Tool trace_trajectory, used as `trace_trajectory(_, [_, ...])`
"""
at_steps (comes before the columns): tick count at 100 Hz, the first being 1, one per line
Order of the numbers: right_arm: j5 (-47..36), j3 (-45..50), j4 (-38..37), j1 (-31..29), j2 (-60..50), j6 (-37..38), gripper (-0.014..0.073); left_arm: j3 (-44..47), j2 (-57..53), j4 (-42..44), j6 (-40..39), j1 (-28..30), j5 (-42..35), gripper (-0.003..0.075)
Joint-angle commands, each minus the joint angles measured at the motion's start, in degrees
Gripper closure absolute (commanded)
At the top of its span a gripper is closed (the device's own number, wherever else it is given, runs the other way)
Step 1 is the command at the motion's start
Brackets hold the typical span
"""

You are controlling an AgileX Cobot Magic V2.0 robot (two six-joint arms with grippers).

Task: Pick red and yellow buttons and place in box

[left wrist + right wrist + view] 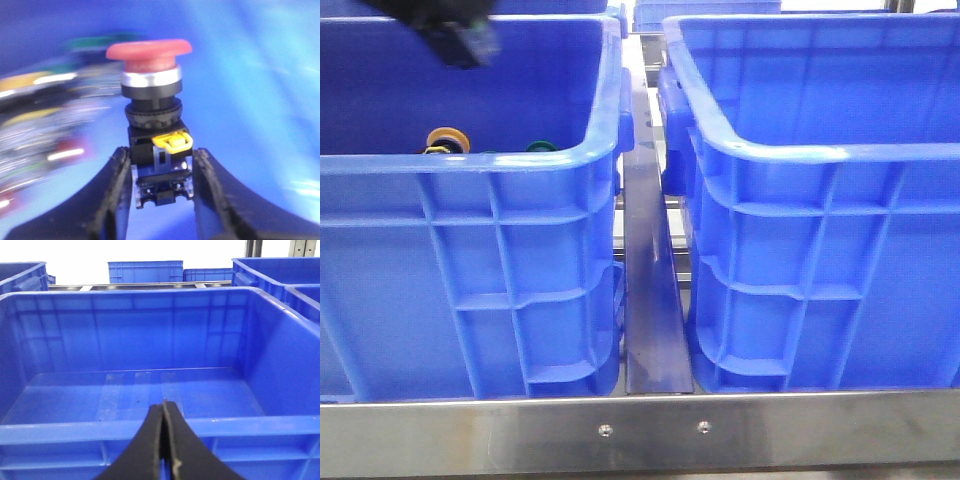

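Note:
My left gripper [161, 161] is shut on the black body of the red button [149, 50], held upright with its dark red cap and silvery collar above the fingers. In the front view the left arm [460, 38] is a dark blur over the left blue crate [470, 165]. The yellow-orange button [448, 140] peeks over that crate's near rim. The box [820, 152], the right blue crate, shows empty in the right wrist view [150, 432]. My right gripper [164, 407] is shut and empty, just before the box's near rim.
A green-capped button [540, 147] lies in the left crate by the rim. Other buttons blur behind the held one [45, 100]. A metal rail [655, 300] runs between the crates. More blue crates [145, 271] stand behind.

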Motion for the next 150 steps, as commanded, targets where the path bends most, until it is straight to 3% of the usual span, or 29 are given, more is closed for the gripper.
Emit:
trace_trajectory(1, [-4.5,0.2,-0.1,0.0,-1.2,-0.4,0.0662,-1.6,-1.9,-2.0,0.4,-4.0,-5.6,0.0678])
trace_trajectory(39, [-4.5,0.2,-0.1,0.0,-1.2,-0.4,0.0662,-1.6,-0.2,-2.0,0.4,-17.4,-6.7,0.0678])
trace_trajectory(89, [-7.0,0.2,0.0,0.0,-1.2,-0.1,0.0662,-1.6,-0.1,-2.3,0.4,-18.6,-6.7,0.0678])
trace_trajectory(105, [-8.9,-0.9,2.0,0.0,-1.2,6.2,0.0662,-1.6,-0.1,-2.3,0.4,-18.6,-5.9,0.0678])
trace_trajectory(123, [-2.9,-6.9,1.6,-0.1,-0.9,6.3,0.0662,-1.6,-0.1,-2.3,0.4,-18.6,-5.9,0.0678])
trace_trajectory(150, [18.4,-20.5,0.1,-0.1,7.1,6.3,0.0662,-1.6,-0.1,-2.3,0.4,-18.6,-5.9,0.0678])
